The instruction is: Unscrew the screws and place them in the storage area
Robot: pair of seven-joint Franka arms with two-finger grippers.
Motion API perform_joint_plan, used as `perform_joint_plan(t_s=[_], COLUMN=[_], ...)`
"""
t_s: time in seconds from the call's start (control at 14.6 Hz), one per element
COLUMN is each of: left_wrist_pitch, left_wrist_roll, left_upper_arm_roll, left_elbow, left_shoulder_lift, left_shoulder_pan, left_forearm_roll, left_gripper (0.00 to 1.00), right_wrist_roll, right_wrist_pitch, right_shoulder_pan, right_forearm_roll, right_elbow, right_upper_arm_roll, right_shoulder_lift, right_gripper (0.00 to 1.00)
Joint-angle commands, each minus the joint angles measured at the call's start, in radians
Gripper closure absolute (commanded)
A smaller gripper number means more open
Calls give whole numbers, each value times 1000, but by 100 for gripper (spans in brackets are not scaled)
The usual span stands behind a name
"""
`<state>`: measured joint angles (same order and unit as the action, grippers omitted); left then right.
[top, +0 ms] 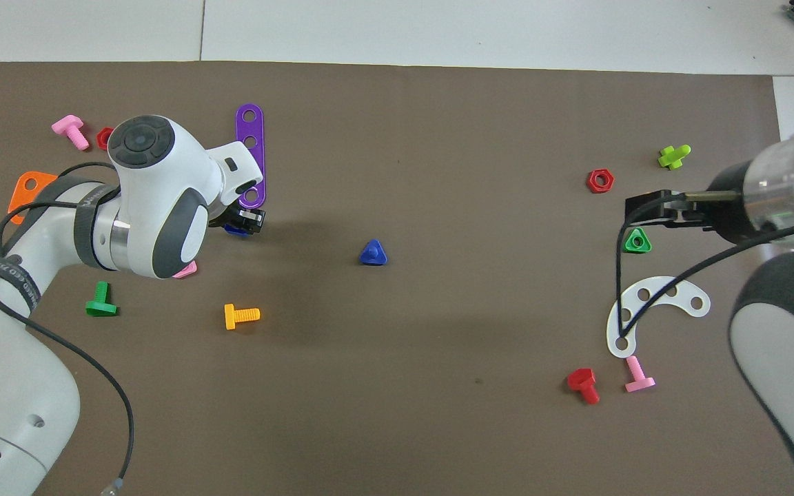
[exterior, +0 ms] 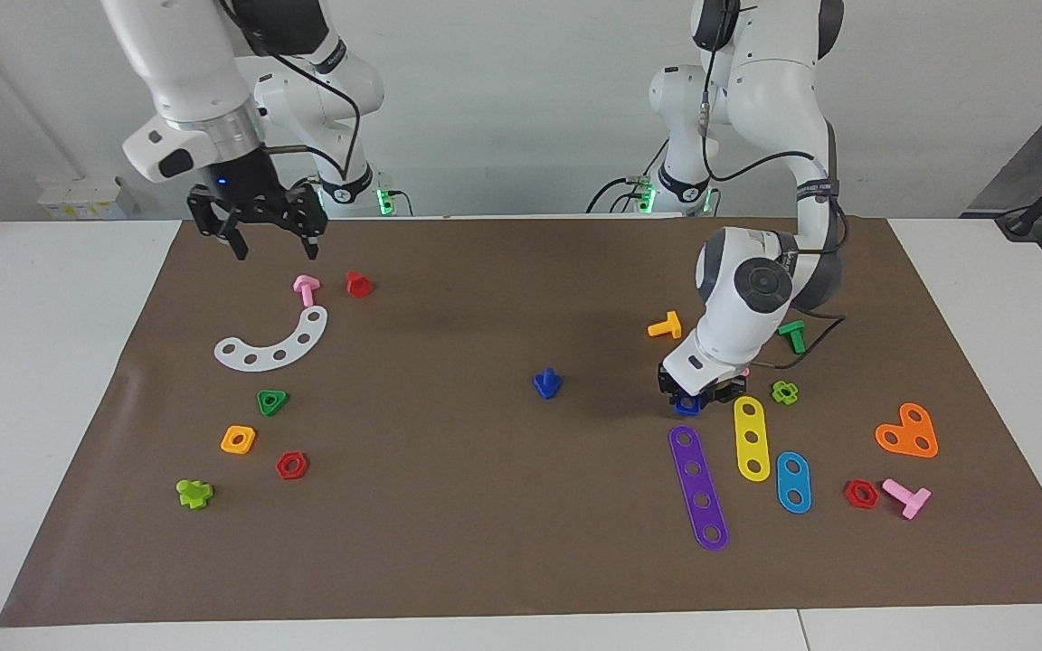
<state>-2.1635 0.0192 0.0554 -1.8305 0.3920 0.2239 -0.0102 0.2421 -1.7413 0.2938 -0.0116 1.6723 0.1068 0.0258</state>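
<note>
The dark-blue bolt (exterior: 547, 382) with a triangular head stands alone on the brown mat near its middle; it also shows in the overhead view (top: 372, 253). The dark-blue square nut (exterior: 687, 404) lies at mat level right at the tip of my left gripper (exterior: 700, 395), beside the purple strip (exterior: 698, 488). In the overhead view the nut (top: 235, 229) peeks out from under the left gripper (top: 251, 220). My right gripper (exterior: 272, 240) is open and empty, raised over the mat near a green triangular nut, toward the right arm's end.
Yellow strip (exterior: 750, 438), blue strip (exterior: 793, 482), orange bolt (exterior: 666, 325), green bolt (exterior: 793, 335) and orange heart plate (exterior: 907, 432) lie around the left gripper. A white arc (exterior: 272, 342), green triangular nut (exterior: 272, 401), red bolt (exterior: 358, 284) and other nuts lie at the right arm's end.
</note>
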Motion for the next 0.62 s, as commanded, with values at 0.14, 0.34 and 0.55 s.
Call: perform_joint_plan(t_s=[0.14,0.34,0.55], left_wrist_pitch=[-25,-15,40], left_wrist_roll=[41,39,36], left_upper_arm_roll=[6,6,7], left_elbow=[-125,-115,-51], left_shoulder_lift=[-79,-85,-111], left_shoulder_pan=[-15,-20,-52], left_forearm_roll=[15,16,19], left_gripper=[47,0,0], right_wrist_roll=[168,295,345], right_wrist_pitch=[-148,-245,-361], right_shoulder_pan=[132,218,281], right_forearm_roll=[-11,-28,-57], right_elbow=[-5,-67,-91], right_upper_arm_roll=[2,1,1], right_shoulder_lift=[-125,-263,-369], right_gripper=[0,0,0])
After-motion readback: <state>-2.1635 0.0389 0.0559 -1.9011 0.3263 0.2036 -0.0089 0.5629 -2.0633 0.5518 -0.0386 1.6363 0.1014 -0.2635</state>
